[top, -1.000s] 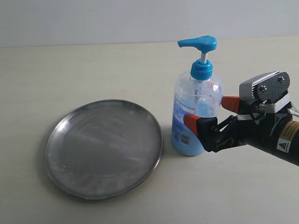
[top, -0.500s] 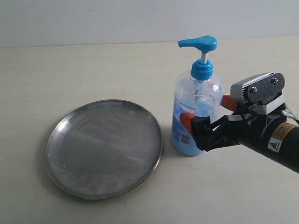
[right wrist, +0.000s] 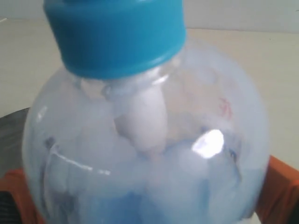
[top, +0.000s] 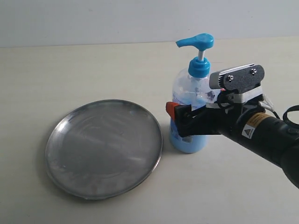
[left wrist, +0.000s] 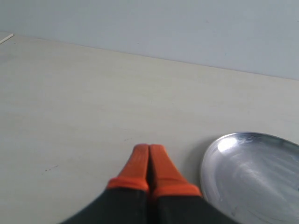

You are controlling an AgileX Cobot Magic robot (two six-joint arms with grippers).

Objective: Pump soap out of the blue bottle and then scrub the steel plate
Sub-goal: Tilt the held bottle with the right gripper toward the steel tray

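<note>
Right gripper [top: 189, 102] wide around blue bottle [top: 189, 142]; left gripper [left wrist: 149, 154] closed

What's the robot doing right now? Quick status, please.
Right gripper open, straddling blue bottle. Left gripper shut, beside steel plate. Pump head up, unpressed. Nothing in the way.
</note>
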